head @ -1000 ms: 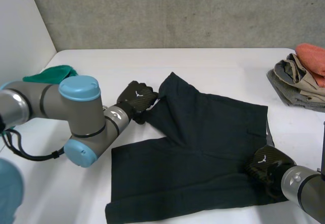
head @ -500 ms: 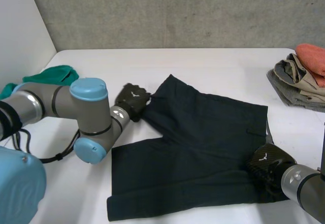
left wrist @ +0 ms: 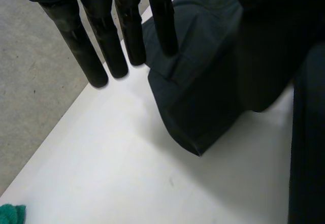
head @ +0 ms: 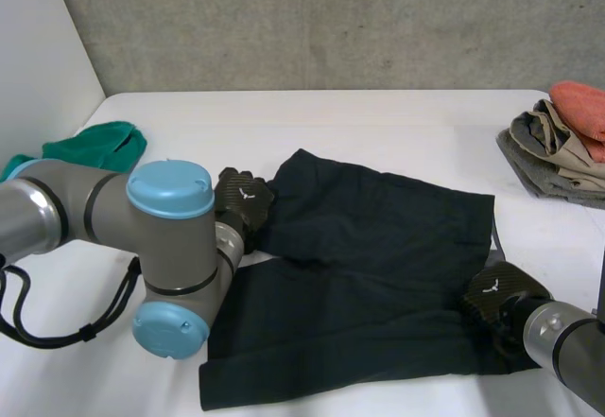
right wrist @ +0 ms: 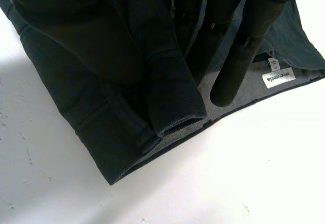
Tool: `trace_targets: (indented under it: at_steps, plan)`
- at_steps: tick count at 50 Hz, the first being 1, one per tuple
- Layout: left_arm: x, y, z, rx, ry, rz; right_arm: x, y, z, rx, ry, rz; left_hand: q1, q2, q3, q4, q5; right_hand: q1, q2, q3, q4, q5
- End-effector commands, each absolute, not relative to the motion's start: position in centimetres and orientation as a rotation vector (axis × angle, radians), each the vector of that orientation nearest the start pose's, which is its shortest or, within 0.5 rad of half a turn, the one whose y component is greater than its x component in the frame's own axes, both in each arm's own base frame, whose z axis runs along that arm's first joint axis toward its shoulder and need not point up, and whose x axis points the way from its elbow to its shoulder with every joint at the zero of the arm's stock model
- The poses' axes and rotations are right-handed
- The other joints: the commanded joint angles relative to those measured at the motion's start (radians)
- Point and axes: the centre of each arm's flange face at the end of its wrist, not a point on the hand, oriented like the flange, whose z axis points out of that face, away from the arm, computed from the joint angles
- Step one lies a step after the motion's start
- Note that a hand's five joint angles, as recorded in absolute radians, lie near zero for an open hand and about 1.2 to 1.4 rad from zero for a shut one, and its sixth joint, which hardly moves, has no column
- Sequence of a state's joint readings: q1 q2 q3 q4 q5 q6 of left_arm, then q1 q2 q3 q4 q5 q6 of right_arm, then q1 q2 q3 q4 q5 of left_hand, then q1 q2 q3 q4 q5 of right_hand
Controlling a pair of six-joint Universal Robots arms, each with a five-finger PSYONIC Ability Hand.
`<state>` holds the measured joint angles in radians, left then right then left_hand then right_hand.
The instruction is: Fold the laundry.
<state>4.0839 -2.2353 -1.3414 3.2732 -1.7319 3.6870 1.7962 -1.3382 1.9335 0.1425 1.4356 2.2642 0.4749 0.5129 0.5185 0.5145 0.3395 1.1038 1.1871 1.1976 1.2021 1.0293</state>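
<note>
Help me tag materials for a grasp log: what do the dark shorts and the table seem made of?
The dark shorts look like matte woven cloth, perhaps cotton twill: soft creases, stitched hems and a sewn label. The table looks like smooth white laminate or painted board, faintly scuffed; which, I cannot tell.

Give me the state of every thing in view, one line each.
shorts: spread out dark side up, not yet folded, held at one end.
left hand: partly open at a leg corner of the shorts, straight fingers apart from the thumb.
right hand: shut on the waistband corner.
green cloth: crumpled, apart from the shorts.
clothes pile: heaped, orange piece on top.
</note>
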Motion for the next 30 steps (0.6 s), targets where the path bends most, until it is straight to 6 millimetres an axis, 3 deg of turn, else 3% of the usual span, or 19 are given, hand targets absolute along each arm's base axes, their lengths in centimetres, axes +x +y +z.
trace_targets:
  at_steps: [1, 8, 13, 15, 24, 29, 30]
  plan:
    - [-31.2, -23.7, 17.1, 1.217, 2.155, -1.808, 19.3, -20.5, 14.7, -1.646, 2.513, -1.340, 0.041, 0.003, -0.003, 0.001, 0.002, 0.292, 0.209, 0.199, 0.194, 0.192]
    - [-28.5, -18.2, 19.1, 1.182, 2.315, -1.771, 19.4, -20.5, 15.0, -1.595, 2.521, -1.355, 0.053, 0.015, 0.009, 0.013, 0.014, 0.292, 0.209, 0.199, 0.194, 0.192]
    - [-27.6, -13.8, 18.8, 1.225, 2.532, -1.658, 19.4, -20.6, 15.1, -1.579, 2.520, -1.361, 0.062, 0.024, 0.018, 0.022, 0.022, 0.292, 0.209, 0.199, 0.194, 0.192]
    - [-27.3, -12.9, 18.3, 1.245, 2.588, -1.598, 19.4, -20.5, 15.1, -1.579, 2.520, -1.361, 0.059, 0.021, 0.015, 0.019, 0.019, 0.292, 0.209, 0.199, 0.194, 0.192]
    - [-27.1, -12.1, 15.2, 1.320, 2.686, -1.369, 19.3, -20.6, 15.9, -1.571, 2.513, -1.418, 0.179, 0.141, 0.135, 0.139, 0.139, 0.292, 0.209, 0.199, 0.194, 0.192]
    - [-27.1, -12.3, 14.4, 1.314, 2.683, -1.322, 19.3, -20.4, 16.8, -1.567, 2.500, -1.465, 0.920, 0.882, 0.876, 0.881, 0.881, 0.292, 0.209, 0.199, 0.194, 0.192]
    - [-27.1, -12.3, 14.5, 1.314, 2.680, -1.329, 19.3, -20.2, 16.9, -1.567, 2.499, -1.465, 0.921, 0.883, 0.878, 0.882, 0.882, 0.292, 0.209, 0.199, 0.194, 0.192]
